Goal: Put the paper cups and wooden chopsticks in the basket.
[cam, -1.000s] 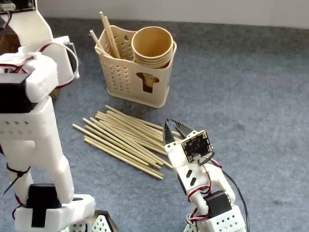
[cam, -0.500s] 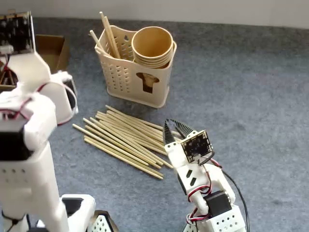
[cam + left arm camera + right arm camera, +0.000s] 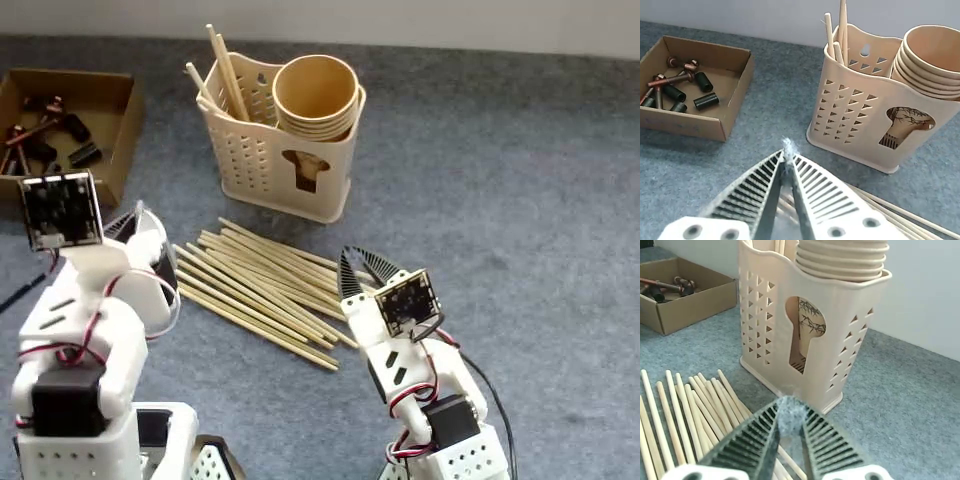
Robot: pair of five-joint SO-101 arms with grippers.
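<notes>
Paper cups (image 3: 316,95) stacked in basket (image 3: 262,165) near far edge of table (image 3: 520,200), beside a few chopsticks (image 3: 225,70); loose pile (image 3: 262,290) left mid-table. Left gripper (image 3: 787,155) and right gripper (image 3: 788,412) clenched, empty.

A shallow brown cardboard box (image 3: 126,140) sits open-topped on the grey felt-like table cover (image 3: 500,180), at the far corner. Inside it lie copper-coloured metal bolts (image 3: 669,80) and short black cylindrical sleeves (image 3: 706,100), loosely jumbled against one another. A pale plain wall (image 3: 420,20) runs along the cover's far edge.
</notes>
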